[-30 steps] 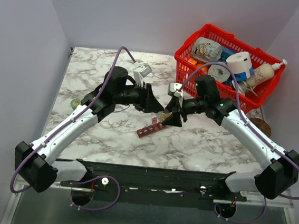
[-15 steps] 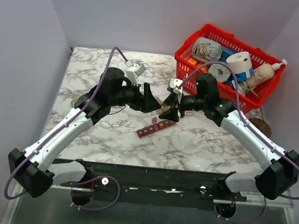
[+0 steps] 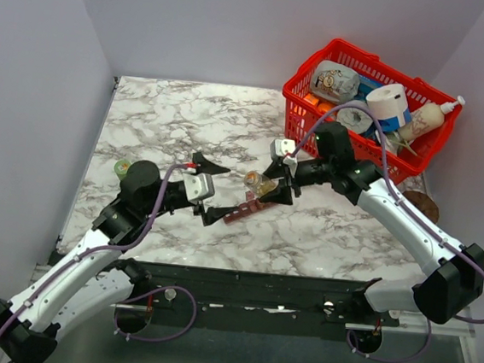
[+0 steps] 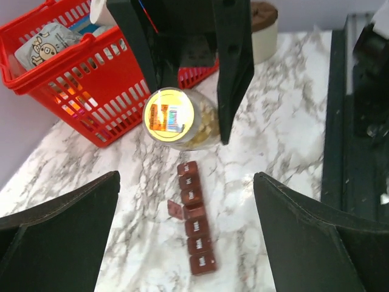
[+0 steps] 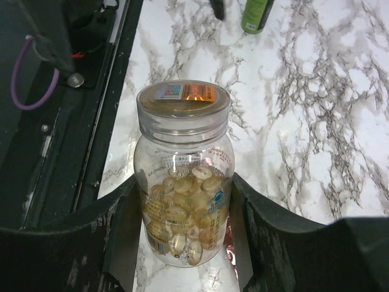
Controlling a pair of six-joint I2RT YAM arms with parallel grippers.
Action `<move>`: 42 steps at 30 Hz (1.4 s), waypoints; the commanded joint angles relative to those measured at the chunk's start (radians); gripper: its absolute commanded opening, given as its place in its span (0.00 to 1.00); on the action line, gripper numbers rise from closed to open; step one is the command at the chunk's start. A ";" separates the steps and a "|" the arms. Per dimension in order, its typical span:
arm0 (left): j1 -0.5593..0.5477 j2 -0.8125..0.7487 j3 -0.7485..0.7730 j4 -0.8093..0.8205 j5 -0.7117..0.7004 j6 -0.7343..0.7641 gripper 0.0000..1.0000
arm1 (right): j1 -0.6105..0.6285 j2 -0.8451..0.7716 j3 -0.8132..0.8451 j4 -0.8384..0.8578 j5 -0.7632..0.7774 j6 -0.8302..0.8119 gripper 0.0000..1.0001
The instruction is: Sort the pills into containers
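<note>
The containers are a dark red-brown strip of small compartments lying mid-table, with one lid flipped open. My right gripper is shut on a clear bottle, held well above the strip. The pills are pale yellow capsules piled inside that bottle. A small orange and blue sticker shows on the bottle's round end. My left gripper stands wide open with nothing in it, left of the strip and facing it and the bottle.
A red wire basket full of items stands at the back right. A small green cylinder stands near the table's left edge. A brown-topped round object sits at the right edge. A black rail runs along the near edge.
My left gripper opened and its arm drew back from the bottle toward the near left. The right gripper kept the bottle and barely moved.
</note>
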 commanded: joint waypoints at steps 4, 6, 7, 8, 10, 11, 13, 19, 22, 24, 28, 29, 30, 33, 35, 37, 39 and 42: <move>-0.012 0.107 0.035 0.081 0.114 0.241 0.98 | 0.032 -0.014 0.039 -0.142 -0.039 -0.208 0.15; -0.012 0.136 0.059 0.073 0.109 0.235 0.98 | 0.041 -0.014 0.036 -0.157 -0.033 -0.225 0.15; -0.014 0.144 0.064 0.072 0.117 0.229 0.98 | 0.044 -0.013 0.035 -0.157 -0.024 -0.229 0.15; -0.014 0.155 0.066 0.079 0.124 0.220 0.97 | 0.049 -0.013 0.033 -0.159 -0.016 -0.235 0.15; -0.016 0.161 0.066 0.105 0.153 0.172 0.97 | 0.061 -0.008 0.033 -0.159 0.003 -0.239 0.15; -0.017 0.164 0.067 0.109 0.166 0.163 0.96 | 0.061 -0.005 0.033 -0.159 0.005 -0.239 0.15; -0.019 0.166 0.070 0.112 0.201 0.146 0.95 | 0.064 -0.004 0.041 -0.159 0.007 -0.237 0.15; -0.025 0.186 0.096 0.040 0.239 0.155 0.89 | 0.064 0.001 0.046 -0.159 0.001 -0.228 0.15; -0.028 0.198 0.109 0.035 0.238 0.166 0.87 | 0.067 0.002 0.043 -0.159 0.001 -0.226 0.15; -0.032 0.209 0.124 0.010 0.242 0.178 0.84 | 0.066 0.002 0.041 -0.157 0.002 -0.225 0.15; -0.040 0.236 0.154 -0.020 0.247 0.201 0.73 | 0.069 0.004 0.038 -0.159 0.002 -0.225 0.15; -0.046 0.248 0.162 -0.031 0.247 0.211 0.72 | 0.070 0.004 0.038 -0.159 0.002 -0.223 0.15; -0.051 0.255 0.176 -0.042 0.247 0.223 0.72 | 0.070 0.004 0.038 -0.159 0.002 -0.222 0.15; -0.057 0.264 0.191 -0.082 0.244 0.244 0.67 | 0.070 0.004 0.038 -0.159 0.001 -0.220 0.15; -0.059 0.264 0.190 -0.088 0.241 0.246 0.60 | 0.070 0.005 0.038 -0.159 -0.001 -0.216 0.15; -0.060 0.261 0.190 -0.106 0.232 0.255 0.56 | 0.070 0.005 0.038 -0.156 -0.007 -0.208 0.15; -0.060 0.253 0.190 -0.129 0.224 0.267 0.51 | 0.070 0.004 0.036 -0.154 -0.012 -0.203 0.15; -0.062 0.244 0.187 -0.154 0.213 0.269 0.41 | 0.070 0.002 0.036 -0.151 -0.015 -0.194 0.15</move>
